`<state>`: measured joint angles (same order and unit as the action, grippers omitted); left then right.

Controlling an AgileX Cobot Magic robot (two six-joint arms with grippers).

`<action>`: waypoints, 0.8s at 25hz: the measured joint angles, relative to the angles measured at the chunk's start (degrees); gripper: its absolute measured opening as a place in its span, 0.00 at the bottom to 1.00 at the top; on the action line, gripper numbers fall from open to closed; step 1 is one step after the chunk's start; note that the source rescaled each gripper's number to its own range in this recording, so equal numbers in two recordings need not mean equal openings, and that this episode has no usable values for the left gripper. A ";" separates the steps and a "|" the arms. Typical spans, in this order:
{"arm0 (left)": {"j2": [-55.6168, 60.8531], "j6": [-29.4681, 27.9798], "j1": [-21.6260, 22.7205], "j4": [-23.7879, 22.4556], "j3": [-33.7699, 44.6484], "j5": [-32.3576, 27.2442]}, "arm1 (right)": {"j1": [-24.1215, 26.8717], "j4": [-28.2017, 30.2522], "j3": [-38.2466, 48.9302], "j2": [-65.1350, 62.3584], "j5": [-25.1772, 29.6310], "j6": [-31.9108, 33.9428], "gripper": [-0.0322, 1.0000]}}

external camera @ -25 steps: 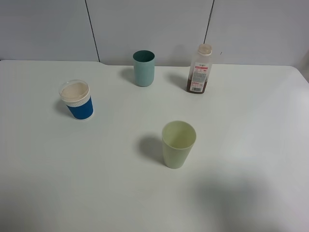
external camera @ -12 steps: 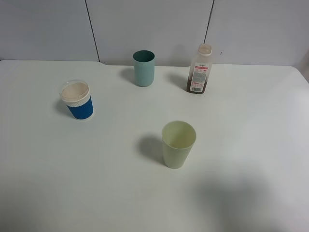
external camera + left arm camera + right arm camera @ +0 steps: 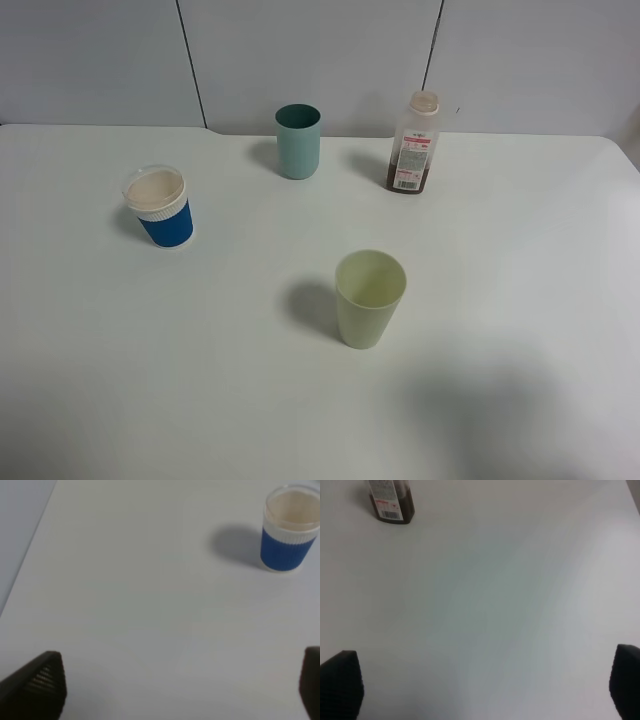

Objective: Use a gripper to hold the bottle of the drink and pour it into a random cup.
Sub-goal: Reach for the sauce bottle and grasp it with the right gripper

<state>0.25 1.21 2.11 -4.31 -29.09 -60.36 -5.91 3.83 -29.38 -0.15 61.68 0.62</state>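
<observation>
The bottle [image 3: 414, 143] stands upright at the back right of the white table [image 3: 520, 260], clear plastic with a white-and-red label and the dark brown drink [image 3: 405, 183] at its base. Its lower part [image 3: 390, 500] also shows in the right wrist view. The teal cup [image 3: 298, 141] stands to the bottle's left at the back. No arm shows in the exterior high view. My left gripper [image 3: 182, 685] is open above bare table, its fingertips [image 3: 37, 685] wide apart. My right gripper [image 3: 482, 685] is open too, well short of the bottle, with nothing between its fingers.
A blue cup with a white rim [image 3: 160, 207] stands at the left, also in the left wrist view [image 3: 288, 527]. A pale yellow-green cup [image 3: 368, 298] stands near the table's middle. Grey wall panels [image 3: 310, 55] rise behind the table.
</observation>
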 joint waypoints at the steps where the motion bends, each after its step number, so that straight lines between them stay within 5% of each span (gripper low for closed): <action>1: 0.00 0.00 0.00 0.00 0.00 0.00 | 0.00 0.00 0.00 0.00 0.00 0.00 1.00; 20: 0.00 0.00 0.00 0.00 0.00 0.00 | 0.00 -0.84 0.00 0.00 -0.30 0.00 1.00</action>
<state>0.25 1.21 2.11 -4.31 -29.09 -60.36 -5.91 2.99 -29.38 -0.15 61.38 0.62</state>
